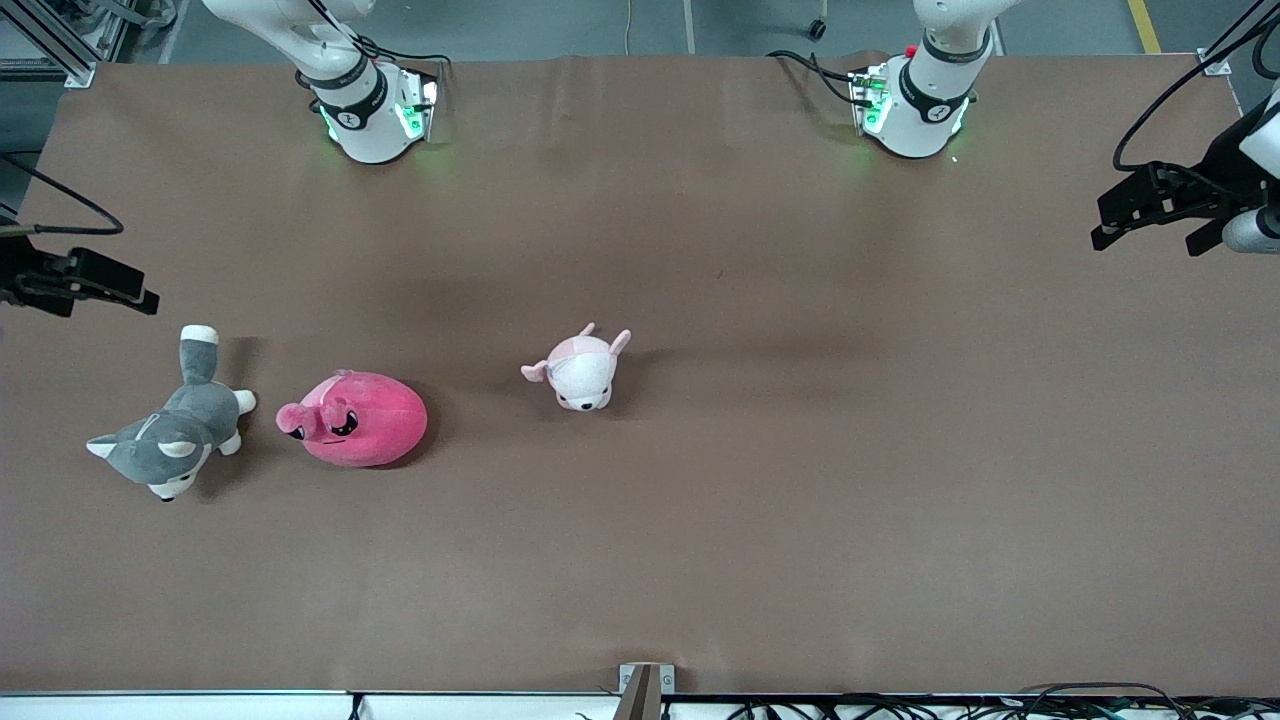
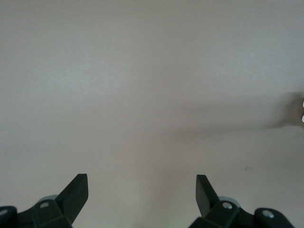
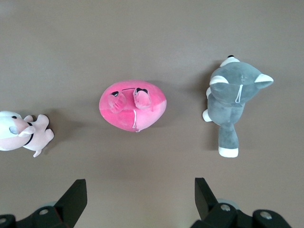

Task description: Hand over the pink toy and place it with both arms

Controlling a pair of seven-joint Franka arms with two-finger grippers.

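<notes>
Evidently no grasp on anything just now: left end effector (image 2: 141, 190) hanging released over bare brown counter (image 1: 800, 520) at the left arm's end, waiting; right end effector (image 3: 140, 190) likewise spread wide and empty, high over the right arm's end and looking straight down. Below it, resting on the counter, the pink toy (image 1: 365, 420), upright on its round belly, angry eyes up, touched by neither arm. Just beside it toward the right arm's end, a grey-and-white husky plush (image 1: 170, 440) on its side; well apart toward the middle, a small pale pink-and-white plush (image 1: 582, 368). Hard to judge the step from this alone: either the pick not yet begun, or the placing already done and both arms drawn clear. If the former, next move for the right arm: drop straight down, straddle the soft body across its narrower width, squeeze gently enough not to let it squirt out, lift, carry toward the middle for the left arm to take. Worth keeping clear of the husky close by. As for the surface: matte brown covering, flat, faintly creased near the bases, nothing else on it. Around it: grey floor past the arm bases, an aluminium frame at one corner, cables along the near edge.
</notes>
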